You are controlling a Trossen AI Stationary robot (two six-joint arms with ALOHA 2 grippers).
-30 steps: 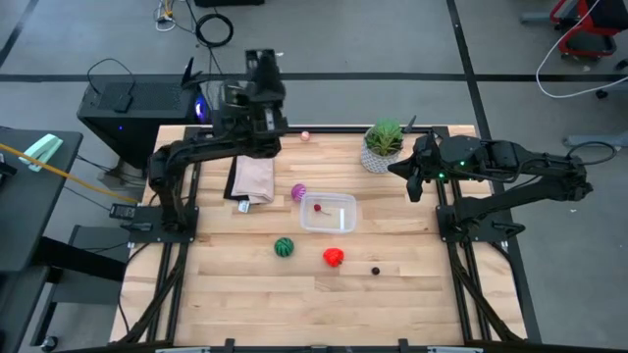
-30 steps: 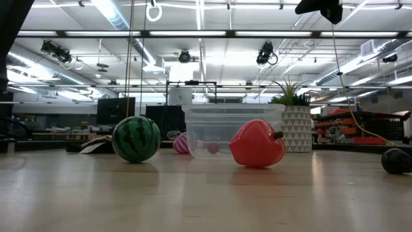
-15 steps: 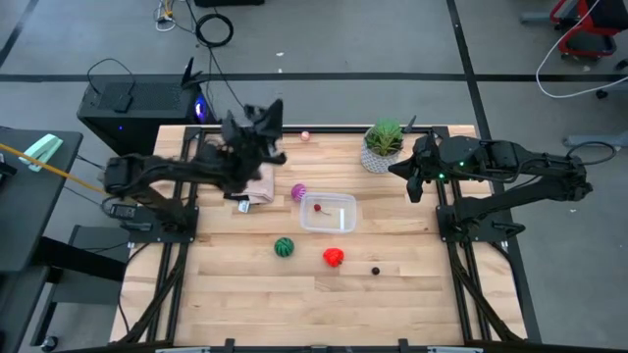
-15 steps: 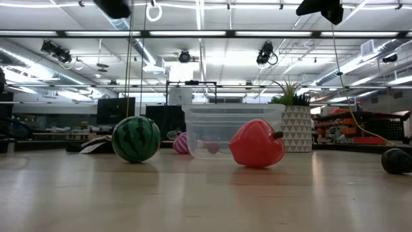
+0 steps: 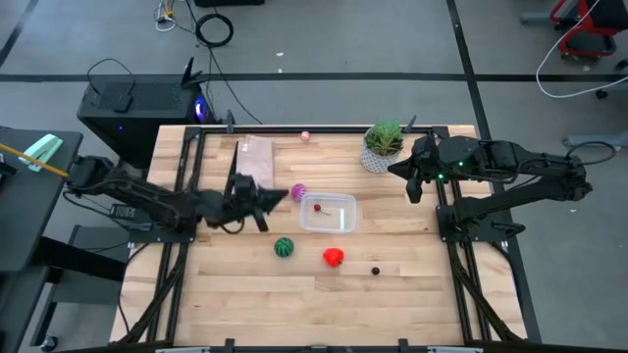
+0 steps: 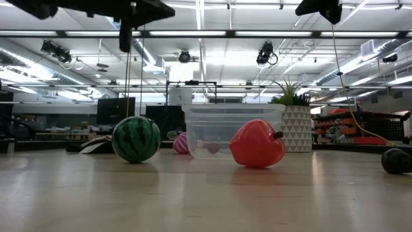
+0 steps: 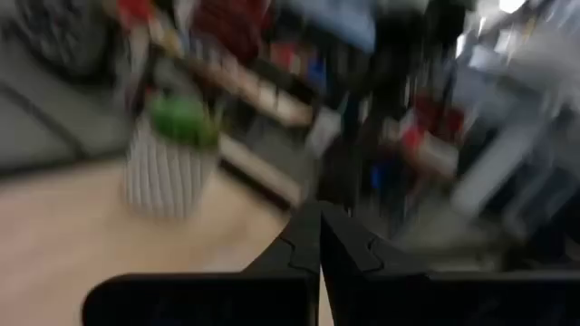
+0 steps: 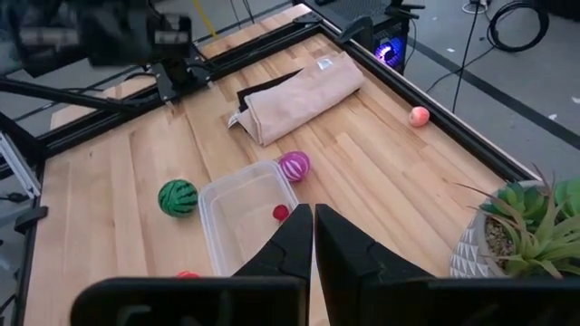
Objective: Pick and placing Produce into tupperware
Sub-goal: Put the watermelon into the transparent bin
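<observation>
Both sets of jaws are pressed together and carry nothing as I watch from my remote station: my left gripper hangs high over the wooden table, just beside the purple-pink striped ball, while my right gripper waits at the table's right edge near the leafy potted plant in its white patterned pot. In the shallow clear plastic tub at mid-table lies one tiny red bit, the only piece packed. Left outside: the green striped watermelon ball, the red lumpy pepper-like piece, a small dark bit and a small pink ball at the far edge. By my reckoning, the job has barely begun.
</observation>
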